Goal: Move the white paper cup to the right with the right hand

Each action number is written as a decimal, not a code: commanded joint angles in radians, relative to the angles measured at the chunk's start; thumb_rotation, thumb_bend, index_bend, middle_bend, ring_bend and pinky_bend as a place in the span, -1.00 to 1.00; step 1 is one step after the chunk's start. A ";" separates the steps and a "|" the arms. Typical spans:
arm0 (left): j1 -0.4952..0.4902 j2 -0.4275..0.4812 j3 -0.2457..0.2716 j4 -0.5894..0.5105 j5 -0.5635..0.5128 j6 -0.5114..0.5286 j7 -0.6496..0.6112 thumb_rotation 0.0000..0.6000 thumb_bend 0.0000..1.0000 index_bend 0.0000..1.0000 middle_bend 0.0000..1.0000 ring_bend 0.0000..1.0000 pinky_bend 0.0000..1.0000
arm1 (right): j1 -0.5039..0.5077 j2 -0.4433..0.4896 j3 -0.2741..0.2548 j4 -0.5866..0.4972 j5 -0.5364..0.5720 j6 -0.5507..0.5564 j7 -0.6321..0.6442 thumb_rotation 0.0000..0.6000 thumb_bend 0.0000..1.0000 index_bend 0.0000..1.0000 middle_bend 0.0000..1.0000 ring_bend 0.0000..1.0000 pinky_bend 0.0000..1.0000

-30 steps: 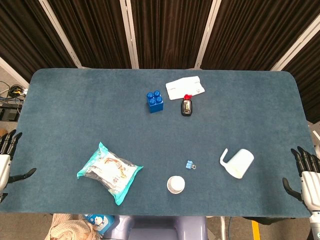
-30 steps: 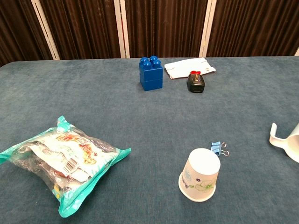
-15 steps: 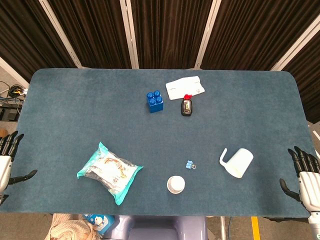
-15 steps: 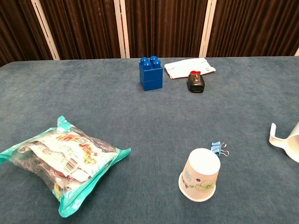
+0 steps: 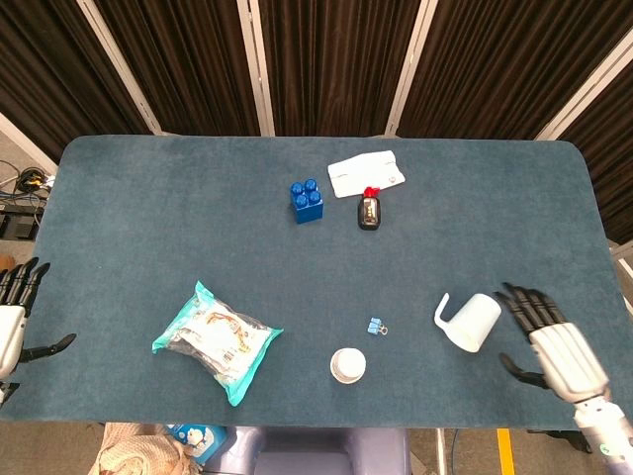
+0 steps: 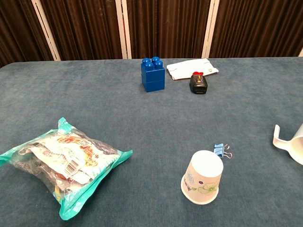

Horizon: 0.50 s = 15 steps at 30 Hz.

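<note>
The white paper cup (image 5: 348, 365) (image 6: 202, 177) stands upside down near the table's front edge, with a green print on its side. My right hand (image 5: 556, 346) hovers open over the table's right front part, fingers spread, well to the right of the cup and just right of a white mug. My left hand (image 5: 12, 319) is open at the table's left edge, far from the cup. Neither hand shows in the chest view.
A white mug (image 5: 469, 322) (image 6: 289, 144) lies on its side between the cup and my right hand. A small blue binder clip (image 5: 376, 326) lies beside the cup. A snack bag (image 5: 218, 342), blue block (image 5: 307, 200), black object (image 5: 369, 212) and white cloth (image 5: 366, 172) lie elsewhere.
My right hand has moved left from the table's right edge onto the table, ending close to the white mug. The left hand and the cup stay put.
</note>
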 commanded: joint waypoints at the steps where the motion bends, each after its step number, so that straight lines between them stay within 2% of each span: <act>1: 0.001 -0.004 0.000 0.001 0.007 0.001 0.008 1.00 -1.00 -1.00 -1.00 -1.00 -0.98 | 0.059 0.009 -0.028 -0.025 -0.053 -0.077 0.016 1.00 -0.31 -1.00 -1.00 -1.00 -0.83; 6: 0.006 -0.007 -0.006 0.001 0.003 -0.003 0.013 1.00 -1.00 -1.00 -1.00 -1.00 -0.98 | 0.120 -0.002 -0.045 -0.094 -0.084 -0.164 -0.009 1.00 -0.31 -1.00 -1.00 -1.00 -0.83; 11: 0.007 -0.007 -0.012 0.002 0.002 -0.009 0.008 1.00 -1.00 -1.00 -1.00 -1.00 -0.98 | 0.157 -0.036 -0.041 -0.143 -0.089 -0.205 -0.056 1.00 -0.31 -1.00 -1.00 -1.00 -0.83; 15: 0.009 -0.006 -0.015 0.003 0.005 -0.014 0.006 1.00 -1.00 -1.00 -1.00 -1.00 -0.98 | 0.186 -0.076 -0.031 -0.200 -0.058 -0.262 -0.140 1.00 -0.31 -1.00 -1.00 -1.00 -0.83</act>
